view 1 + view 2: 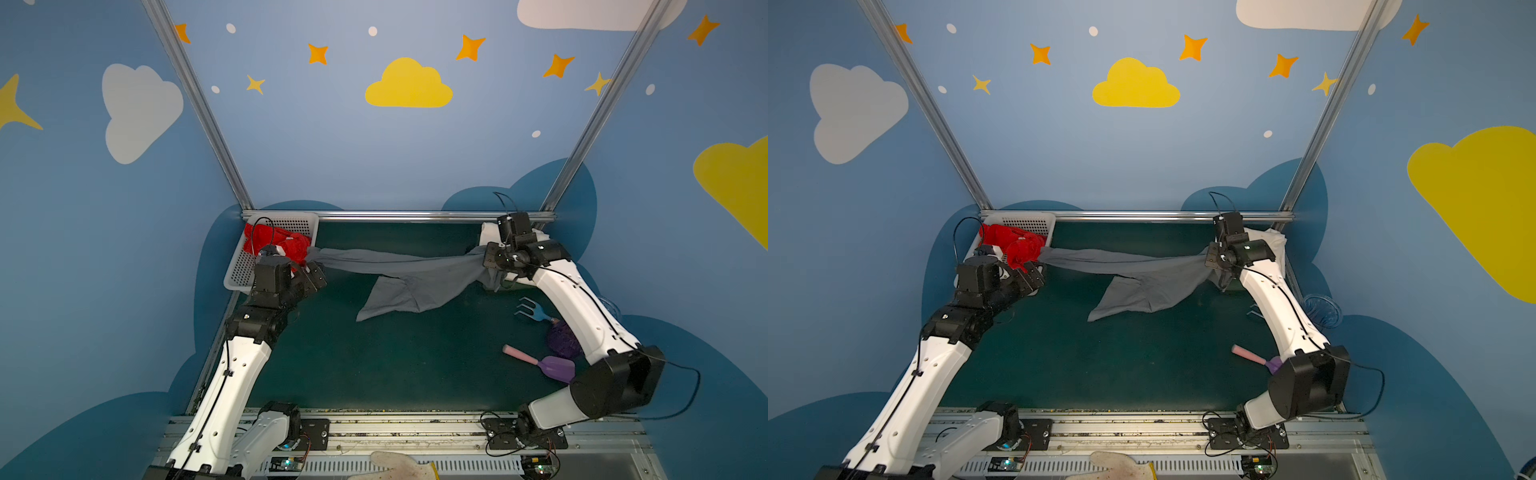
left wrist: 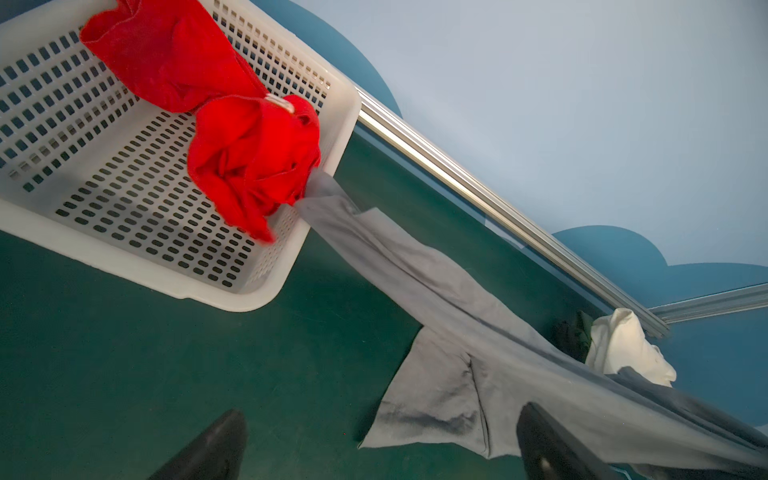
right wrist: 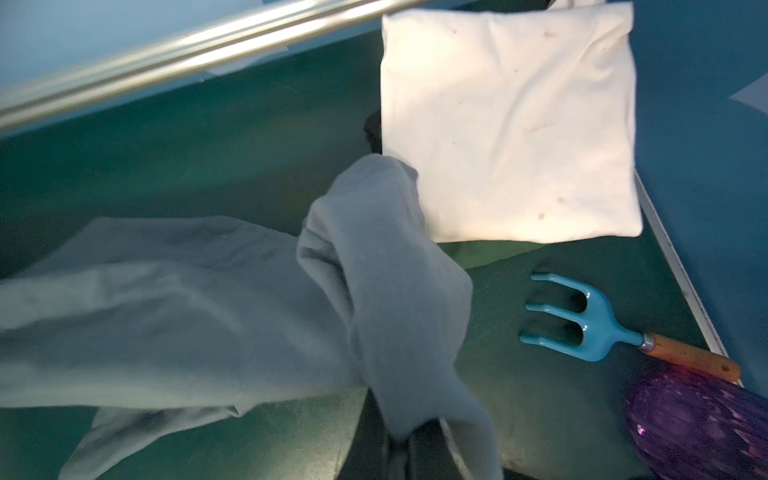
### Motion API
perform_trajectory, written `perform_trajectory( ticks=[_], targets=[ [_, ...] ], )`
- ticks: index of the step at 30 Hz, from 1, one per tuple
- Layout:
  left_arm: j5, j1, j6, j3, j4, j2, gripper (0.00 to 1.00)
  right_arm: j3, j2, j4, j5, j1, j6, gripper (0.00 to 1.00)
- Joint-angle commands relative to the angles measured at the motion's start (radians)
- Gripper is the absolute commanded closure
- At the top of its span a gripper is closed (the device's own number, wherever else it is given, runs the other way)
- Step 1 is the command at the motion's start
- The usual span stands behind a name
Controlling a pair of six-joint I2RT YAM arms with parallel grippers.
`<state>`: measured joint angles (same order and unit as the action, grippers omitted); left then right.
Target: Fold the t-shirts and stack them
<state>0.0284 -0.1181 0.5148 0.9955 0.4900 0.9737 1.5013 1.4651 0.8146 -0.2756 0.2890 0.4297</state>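
Here the right pincer (image 1: 491, 261) grips one end of the slate grey t-shirt (image 1: 415, 279), which sags from it over the bench (image 1: 374, 365) to the basket (image 1: 291, 222) holding the red t-shirt (image 1: 278, 245) just beyond the wide-open left pincer (image 1: 312, 275), while the folded cream-white t-shirt (image 3: 507, 124) lies just behind the right pincer.

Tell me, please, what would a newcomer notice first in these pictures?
The grey t-shirt strikes first: it hangs stretched across the far part of the table, one end at the rim of the white basket, the other pinched in the shut right claw. Next is the bright red t-shirt, crumpled in that basket at the far left corner.
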Motion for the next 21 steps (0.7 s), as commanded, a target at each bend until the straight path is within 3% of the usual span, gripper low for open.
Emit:
perform_trajectory(
  ticks=[1,8,16,17,19,21],
  targets=[
    [0.017,0.002,0.008,-0.016,-0.036,0.006,0.00,-0.011,-0.071,0.009,0.003,-0.007,0.010,1.00],
    [0.032,0.000,0.011,-0.033,-0.049,0.028,0.00,-0.019,-0.033,0.003,0.010,-0.014,0.011,1.00],
    [0.054,-0.004,0.033,-0.061,-0.067,0.019,0.00,0.146,0.185,0.003,0.043,-0.014,-0.013,1.00],
    [0.058,-0.006,0.035,-0.066,-0.069,0.019,0.00,0.193,0.228,0.015,0.055,-0.014,-0.028,0.89],
    [0.066,-0.008,0.039,-0.067,-0.066,0.022,0.00,0.309,0.296,0.089,0.151,-0.003,-0.123,0.24],
    [0.067,-0.012,0.040,-0.066,-0.059,0.024,0.00,0.352,0.314,0.132,0.126,0.043,-0.160,0.16]
  ],
)
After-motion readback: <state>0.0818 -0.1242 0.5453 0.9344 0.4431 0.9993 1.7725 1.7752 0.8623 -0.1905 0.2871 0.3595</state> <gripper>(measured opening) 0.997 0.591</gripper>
